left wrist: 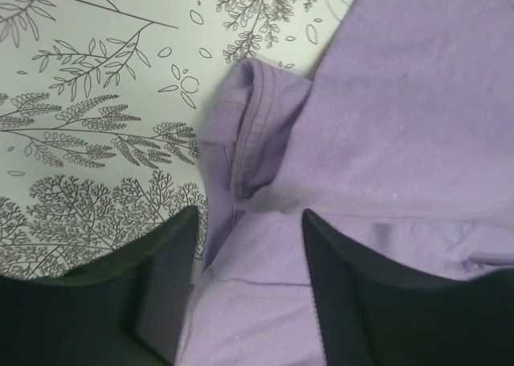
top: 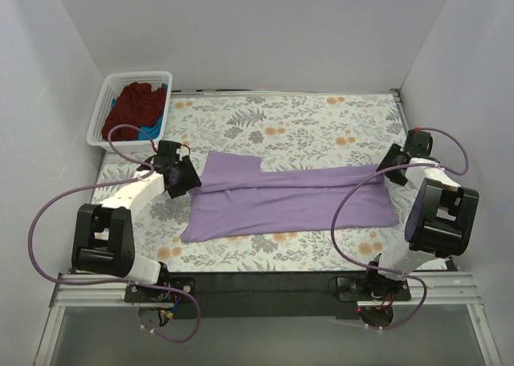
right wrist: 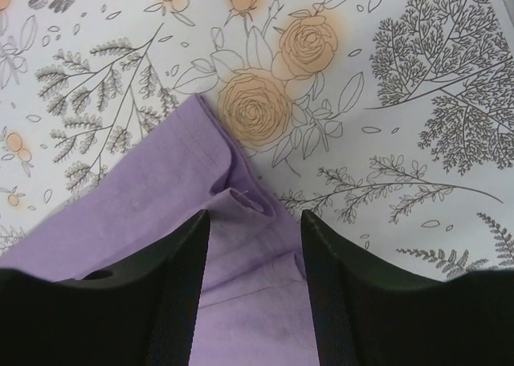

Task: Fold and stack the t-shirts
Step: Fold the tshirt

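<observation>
Purple shirt: the purple t-shirt (top: 289, 201) lies in the middle of the frame on the flowery table cover (top: 305, 121). It is stretched into a long strip from left to right, and its top part looks folded down already.
Left gripper: the left gripper (top: 183, 177) sits at the left end of the strip. Its fingers (left wrist: 152, 302) are apart, with a bunched sleeve hem (left wrist: 257, 125) just ahead of the gap.
Right gripper: the right gripper (top: 399, 159) sits at the right end. Its fingers (right wrist: 353, 302) are apart too, and a shirt corner (right wrist: 241, 197) lies between them.
Why there: I think one gripper is at each end because both have just let go of the folded cloth there.
Other shirts: a dark red t-shirt (top: 132, 109) and a blue t-shirt (top: 157, 128) wait in the white basket (top: 100, 117) at the upper left.
What is left: the purple one needs more folds, and nothing is stacked yet.
</observation>
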